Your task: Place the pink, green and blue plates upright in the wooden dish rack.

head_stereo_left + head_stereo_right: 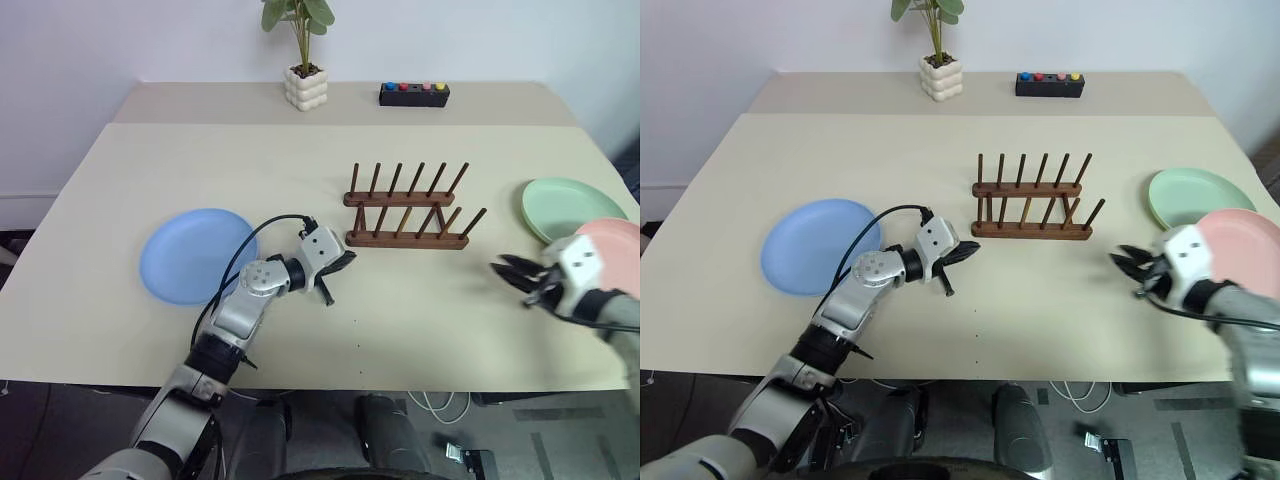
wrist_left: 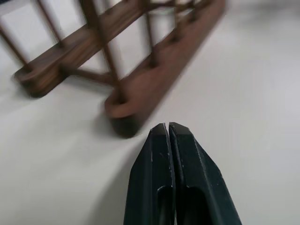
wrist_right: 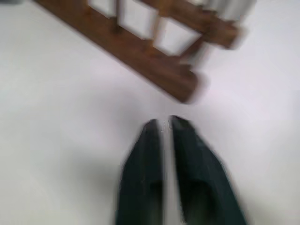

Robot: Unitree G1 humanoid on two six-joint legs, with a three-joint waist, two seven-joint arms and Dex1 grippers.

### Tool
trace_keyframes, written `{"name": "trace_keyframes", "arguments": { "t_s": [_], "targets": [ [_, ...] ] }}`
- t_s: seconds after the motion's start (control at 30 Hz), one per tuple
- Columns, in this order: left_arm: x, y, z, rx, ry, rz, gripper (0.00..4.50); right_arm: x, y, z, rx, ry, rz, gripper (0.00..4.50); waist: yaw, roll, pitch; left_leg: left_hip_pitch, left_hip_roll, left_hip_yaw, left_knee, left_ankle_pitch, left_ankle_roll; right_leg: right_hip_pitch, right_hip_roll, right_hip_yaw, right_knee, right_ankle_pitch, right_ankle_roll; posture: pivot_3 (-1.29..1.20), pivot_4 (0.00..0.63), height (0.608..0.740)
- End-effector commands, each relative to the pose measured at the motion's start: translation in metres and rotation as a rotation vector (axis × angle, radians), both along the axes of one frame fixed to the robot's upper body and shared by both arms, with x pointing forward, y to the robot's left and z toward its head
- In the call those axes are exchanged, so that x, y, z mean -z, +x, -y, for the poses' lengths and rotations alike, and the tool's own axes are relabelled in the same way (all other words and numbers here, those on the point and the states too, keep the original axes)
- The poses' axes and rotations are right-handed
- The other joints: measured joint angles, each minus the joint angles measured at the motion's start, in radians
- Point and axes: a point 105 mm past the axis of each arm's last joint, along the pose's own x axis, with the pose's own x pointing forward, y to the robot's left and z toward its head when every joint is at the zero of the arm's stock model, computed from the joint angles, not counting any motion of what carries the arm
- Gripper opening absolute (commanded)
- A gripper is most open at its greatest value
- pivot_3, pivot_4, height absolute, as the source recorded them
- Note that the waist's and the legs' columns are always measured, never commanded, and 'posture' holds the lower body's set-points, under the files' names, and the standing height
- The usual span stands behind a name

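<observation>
The wooden dish rack [image 1: 405,212] stands empty of plates in the middle of the table. To its left the blue plate [image 1: 195,255] lies flat. At the right edge the green plate [image 1: 568,206] also lies flat, and the pink plate [image 1: 618,244] lies just in front of it, partly hidden by my right wrist. My left gripper [image 1: 342,266] is shut and empty, its tip close to the rack's near left end [image 2: 126,105]. My right gripper [image 1: 512,272] hovers right of the rack, to the left of the pink plate, fingers [image 3: 145,140] slightly apart and empty.
A potted plant [image 1: 303,60] in a white pot and a black box with coloured buttons [image 1: 414,94] stand at the back of the table. The table's front edge [image 1: 330,385] runs close below both arms.
</observation>
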Motion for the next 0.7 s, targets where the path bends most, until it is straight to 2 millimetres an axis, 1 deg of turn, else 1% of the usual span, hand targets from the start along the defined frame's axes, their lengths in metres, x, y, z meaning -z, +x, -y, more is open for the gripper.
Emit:
{"name": "trace_keyframes", "arguments": {
  "t_s": [0.03, 0.1, 0.17, 0.23, 0.27, 0.33, 0.4, 0.47, 0.7],
  "targets": [
    [-0.025, -0.019, 0.005, 0.104, -0.069, 0.044, 0.0, -0.046, -0.011, 0.017, 0.054, 0.003, 0.09, 2.36, 0.0, 0.0, 0.0, 0.0, 0.0, 0.0, 0.0, 0.0, 0.0, 0.0, 0.0, 0.0, 0.0, -0.001, -0.001, 0.0, 0.15, 0.73],
    [-0.026, -0.027, 0.007, 0.143, -0.076, 0.03, 0.0, -0.052, -0.015, 0.029, 0.112, 0.004, 0.085, 3.38, 0.001, 0.0, 0.0, 0.0, 0.0, 0.0, 0.001, 0.0, 0.0, 0.0, 0.0, 0.0, 0.0, -0.001, -0.002, 0.0, 0.15, 0.73],
    [-0.027, -0.036, 0.012, 0.202, -0.096, 0.006, 0.0, -0.047, -0.019, 0.044, 0.191, -0.008, 0.059, 4.44, 0.0, -0.001, 0.0, 0.0, 0.0, 0.0, 0.001, 0.0, 0.0, 0.001, 0.0, 0.0, 0.0, -0.001, -0.002, 0.0, 0.15, 0.73],
    [-0.026, -0.045, 0.018, 0.268, -0.091, -0.012, 0.0, -0.032, -0.022, 0.054, 0.269, 0.0, 0.003, 4.44, 0.002, -0.001, 0.0, 0.0, 0.0, 0.0, 0.001, 0.0, 0.0, 0.001, 0.0, 0.0, -0.001, -0.001, -0.002, 0.0, 0.15, 0.73],
    [-0.025, -0.047, 0.02, 0.288, -0.085, -0.014, 0.0, -0.027, -0.022, 0.056, 0.291, -0.001, -0.016, 4.44, 0.002, -0.001, 0.0, 0.0, 0.0, 0.0, 0.001, 0.0, 0.0, 0.001, 0.0, 0.0, -0.001, -0.001, -0.002, 0.0, 0.15, 0.73],
    [-0.025, -0.05, 0.022, 0.308, -0.08, -0.013, 0.0, -0.019, -0.023, 0.056, 0.302, -0.006, -0.044, 4.44, 0.002, 0.0, 0.0, -0.001, 0.0, 0.001, 0.001, 0.0, 0.0, 0.0, 0.0, 0.0, -0.001, -0.001, -0.002, 0.0, 0.15, 0.73],
    [-0.028, -0.053, 0.024, 0.333, -0.101, -0.029, 0.0, -0.004, -0.025, 0.057, 0.327, -0.021, -0.09, 4.44, 0.001, 0.0, 0.0, -0.001, 0.0, 0.001, 0.001, 0.0, 0.0, 0.0, 0.0, 0.0, -0.001, -0.001, -0.002, 0.0, 0.15, 0.73],
    [-0.03, -0.055, 0.025, 0.351, -0.113, -0.039, 0.0, 0.007, -0.025, 0.061, 0.365, -0.033, -0.12, 4.44, -0.001, 0.0, 0.0, -0.001, 0.0, 0.001, 0.001, 0.0, 0.0, 0.0, 0.0, 0.0, -0.001, -0.001, -0.002, 0.0, 0.15, 0.73],
    [-0.025, -0.056, 0.024, 0.341, -0.099, -0.049, 0.0, 0.023, -0.022, 0.068, 0.425, -0.042, -0.169, 4.44, -0.001, 0.0, 0.0, -0.001, 0.0, 0.001, 0.001, 0.0, 0.0, 0.0, 0.0, 0.001, -0.001, -0.001, -0.002, 0.0, 0.15, 0.73]
  ]
}}
